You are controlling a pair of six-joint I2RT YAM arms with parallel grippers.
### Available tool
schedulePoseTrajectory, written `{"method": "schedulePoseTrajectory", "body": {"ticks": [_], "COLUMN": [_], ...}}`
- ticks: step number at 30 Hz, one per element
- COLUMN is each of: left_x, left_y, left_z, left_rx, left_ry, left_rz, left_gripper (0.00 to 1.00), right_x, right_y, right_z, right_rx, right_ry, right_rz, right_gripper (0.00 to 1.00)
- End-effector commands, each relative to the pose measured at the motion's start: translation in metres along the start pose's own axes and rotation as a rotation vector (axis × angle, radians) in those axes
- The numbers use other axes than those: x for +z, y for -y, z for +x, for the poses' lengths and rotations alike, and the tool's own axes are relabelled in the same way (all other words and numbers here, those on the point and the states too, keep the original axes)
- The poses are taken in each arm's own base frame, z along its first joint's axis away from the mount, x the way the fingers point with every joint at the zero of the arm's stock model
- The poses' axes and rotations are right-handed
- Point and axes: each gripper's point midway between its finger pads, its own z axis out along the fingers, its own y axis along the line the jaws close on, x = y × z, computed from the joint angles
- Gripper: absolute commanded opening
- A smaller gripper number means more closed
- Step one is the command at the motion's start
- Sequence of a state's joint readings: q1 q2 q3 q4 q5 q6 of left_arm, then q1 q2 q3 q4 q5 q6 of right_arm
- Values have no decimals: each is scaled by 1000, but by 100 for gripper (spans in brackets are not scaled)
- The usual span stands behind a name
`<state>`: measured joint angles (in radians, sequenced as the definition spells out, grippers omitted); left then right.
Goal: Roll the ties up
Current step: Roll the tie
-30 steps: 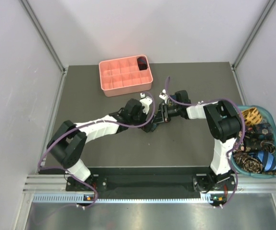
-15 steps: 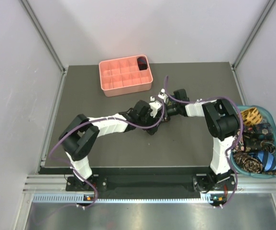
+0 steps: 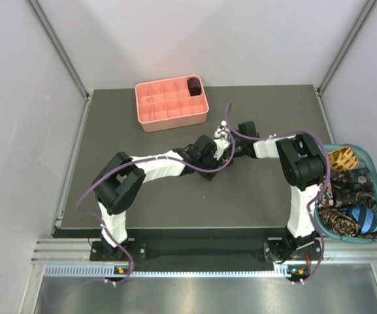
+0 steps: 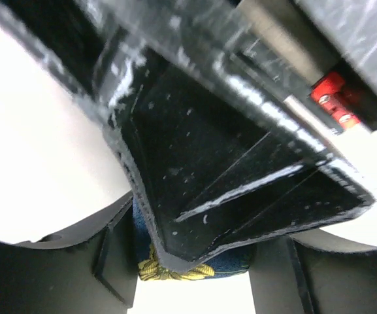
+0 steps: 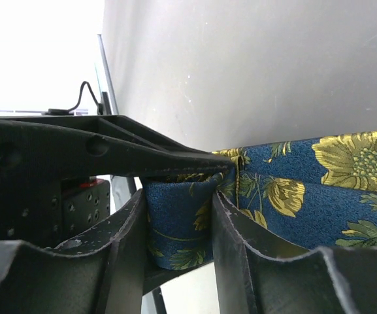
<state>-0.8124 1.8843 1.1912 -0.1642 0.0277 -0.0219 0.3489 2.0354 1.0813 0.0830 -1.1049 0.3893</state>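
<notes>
A navy tie with yellow flowers [image 5: 293, 190] lies as a strip on the dark table, with its end turned into a small coil [image 5: 175, 226]. My right gripper [image 5: 178, 216] is shut on this coil from both sides. My left gripper [image 4: 191, 268] meets it from the opposite side. One left finger [image 5: 110, 157] lies over the coil and another shows under it, so the coil [image 4: 175, 268] is in the gap between them. In the top view both grippers, left [image 3: 218, 152] and right [image 3: 229, 149], meet mid-table, and the tie is hidden under them.
A salmon-pink grid tray [image 3: 168, 112] stands at the back, with a dark maroon coil [image 3: 193, 86] in its far right compartment. A teal basket [image 3: 373, 157] at the right table edge holds several loose ties [image 3: 348, 190]. Grey walls enclose the table.
My left arm has reached further right, its elbow swinging in, and its gripper has closed in on the right gripper. The right arm has hardly moved.
</notes>
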Motion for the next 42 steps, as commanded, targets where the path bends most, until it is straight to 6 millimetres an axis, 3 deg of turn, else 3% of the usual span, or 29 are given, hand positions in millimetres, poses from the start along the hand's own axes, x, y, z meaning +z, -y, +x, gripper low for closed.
{"method": "schedulePoseTrajectory", "body": {"ticks": [1,3,8,16,25,31,35,42], "left_x": [2,3,6,6,9,13,16,18], "left_y": [-14,-11,-10,-12,-11,-10,-9,-17], "left_z": [9,10,6,-1,-3,-9,-15,-7], "left_rx": [0,8,9,11,1,-13,-16,-51], "left_ry": [-47,-52,-60,-87,-108,-102,-88,-103], "left_rz": [-84,-79,-71,-86,-86,-84,-76,-96], "left_gripper": [60,66,71,61,58,74,73,58], "right_x": [3,2,1,-9,-15,-13,-8,3], "right_y": [32,37,51,68,80,77,70,56], "right_z": [14,12,10,4,2,1,1,3], "right_rx": [30,37,44,41,105,96,75,24], "right_ry": [-5,3,-1,1,15,13,-6,-66], "right_rz": [81,93,146,224,196,180,159,132], "right_gripper": [19,19,16,11,7,7,7,8]}}
